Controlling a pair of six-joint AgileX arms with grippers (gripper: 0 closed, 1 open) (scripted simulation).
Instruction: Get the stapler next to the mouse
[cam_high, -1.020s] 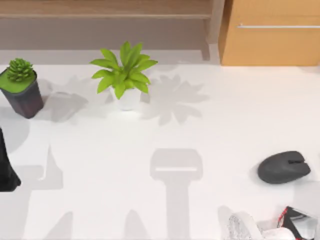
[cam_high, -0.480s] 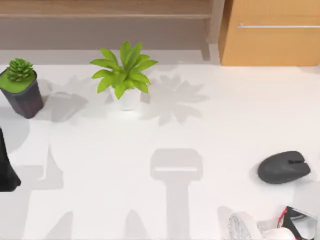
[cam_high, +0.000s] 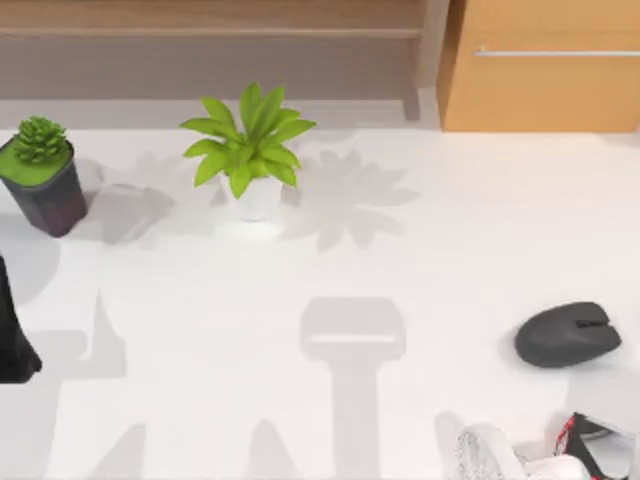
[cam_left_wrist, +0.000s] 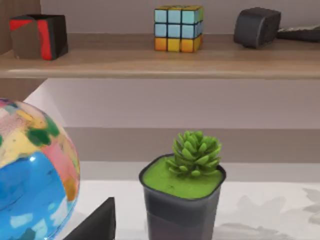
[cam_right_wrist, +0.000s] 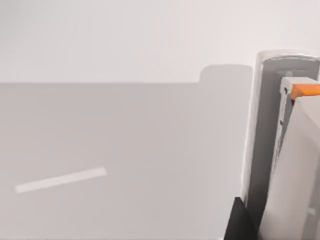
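Near the mouse (cam_high: 568, 334), right claw (cam_high: 590, 455), grip unclear

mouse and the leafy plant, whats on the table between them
Nothing: in the top view, bare white table carrying only shadows runs from the leafy plant to the mouse.

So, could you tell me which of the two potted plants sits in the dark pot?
The small succulent at the table's far left sits in the dark pot. The leafy plant nearer the middle stands in a white pot.

No text, label or number is readable.
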